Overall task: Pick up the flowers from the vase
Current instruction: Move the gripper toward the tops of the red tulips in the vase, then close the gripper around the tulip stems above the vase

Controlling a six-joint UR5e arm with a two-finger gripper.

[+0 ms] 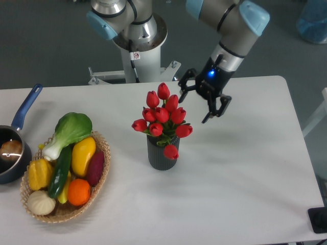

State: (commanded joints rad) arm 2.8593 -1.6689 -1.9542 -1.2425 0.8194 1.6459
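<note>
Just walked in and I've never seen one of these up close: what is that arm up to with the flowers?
The arm's gripper hangs open just to the right of the red flowers, close to the top buds but not holding anything. The flowers sit in the dark ribbed vase in the middle of the table. Off to the left, a basket of vegetables and fruit and a pot with a blue handle sit untouched. So the pick has not happened yet.
</note>
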